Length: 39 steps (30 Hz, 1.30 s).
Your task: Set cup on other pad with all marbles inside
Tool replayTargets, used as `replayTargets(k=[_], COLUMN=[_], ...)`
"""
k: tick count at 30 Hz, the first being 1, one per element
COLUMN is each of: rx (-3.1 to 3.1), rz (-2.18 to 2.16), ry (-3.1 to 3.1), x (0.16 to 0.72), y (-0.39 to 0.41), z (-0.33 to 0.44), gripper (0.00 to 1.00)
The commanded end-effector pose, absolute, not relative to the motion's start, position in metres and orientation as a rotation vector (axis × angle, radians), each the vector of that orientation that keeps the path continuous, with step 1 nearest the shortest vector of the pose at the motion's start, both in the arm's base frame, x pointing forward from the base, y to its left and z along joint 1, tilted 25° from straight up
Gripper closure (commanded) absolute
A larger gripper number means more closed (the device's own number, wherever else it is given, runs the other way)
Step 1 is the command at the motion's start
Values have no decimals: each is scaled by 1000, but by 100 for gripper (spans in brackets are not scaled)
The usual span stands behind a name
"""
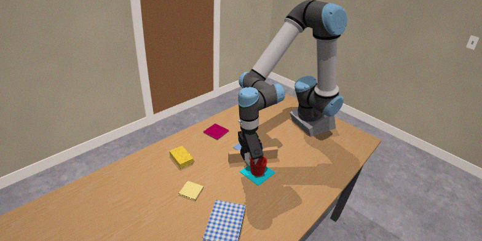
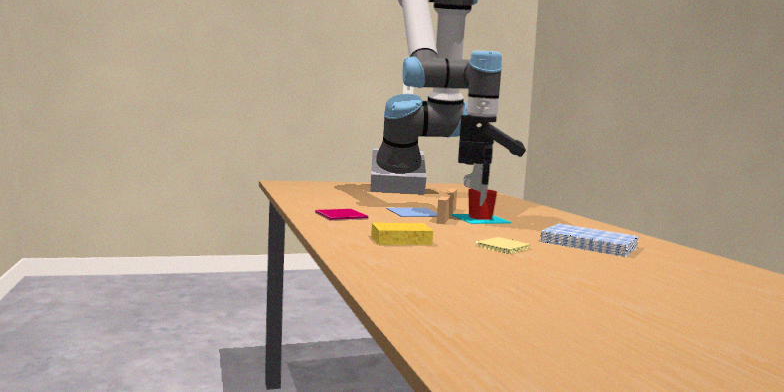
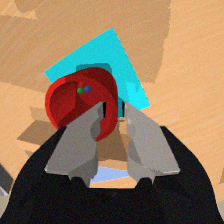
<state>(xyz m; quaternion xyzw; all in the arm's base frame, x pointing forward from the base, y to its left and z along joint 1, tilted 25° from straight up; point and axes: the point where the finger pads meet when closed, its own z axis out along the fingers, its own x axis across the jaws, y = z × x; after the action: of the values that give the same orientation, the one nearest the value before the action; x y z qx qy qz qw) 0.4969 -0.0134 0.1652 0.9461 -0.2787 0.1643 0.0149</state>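
Note:
The red cup (image 1: 259, 166) stands upright on the cyan pad (image 1: 257, 174), in front of the wooden rail (image 1: 270, 153). It also shows in the exterior view (image 2: 482, 204) and in the wrist view (image 3: 82, 102). Green, blue and red marbles (image 3: 83, 89) lie in its bottom. My gripper (image 3: 114, 102) points down over the cup's near rim, one finger inside and one outside the wall. The fingers are slightly parted, with a gap beside the wall, so the gripper is open. The light blue pad (image 1: 237, 146) lies behind the rail.
A magenta pad (image 1: 216, 131), a yellow sponge (image 1: 181, 157), a pale yellow pad (image 1: 190, 190) and a folded blue checked cloth (image 1: 225, 221) lie to the left and front. The arm's base (image 1: 313, 122) stands at the back right.

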Motion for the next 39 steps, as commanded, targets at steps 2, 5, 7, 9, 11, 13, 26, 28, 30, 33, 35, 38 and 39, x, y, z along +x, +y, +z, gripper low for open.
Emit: replayTargets(k=[2,5,7,9,11,13,26,28,30,33,35,38,39], rx=[2944,2944,2944,2944,2944,2944,2944,2944,2944,2944,2944,2944,2944], rz=[513,513,513,513,513,513,513,513,513,513,513,513,513], ry=[-867,-867,-867,-867,-867,-867,-867,-867,-867,-867,-867,-867,-867], x=[496,494,492,490,490,488,478,478,478,478,478,478,478], y=[-13,-12,-11,-11,-11,-10,-6,-6,-6,-6,-6,-6,-6], z=[169,175,181,187,187,194,225,225,226,226,226,226,226], gripper=[89,89,89,89,89,89,89,89,89,89,89,89,89])
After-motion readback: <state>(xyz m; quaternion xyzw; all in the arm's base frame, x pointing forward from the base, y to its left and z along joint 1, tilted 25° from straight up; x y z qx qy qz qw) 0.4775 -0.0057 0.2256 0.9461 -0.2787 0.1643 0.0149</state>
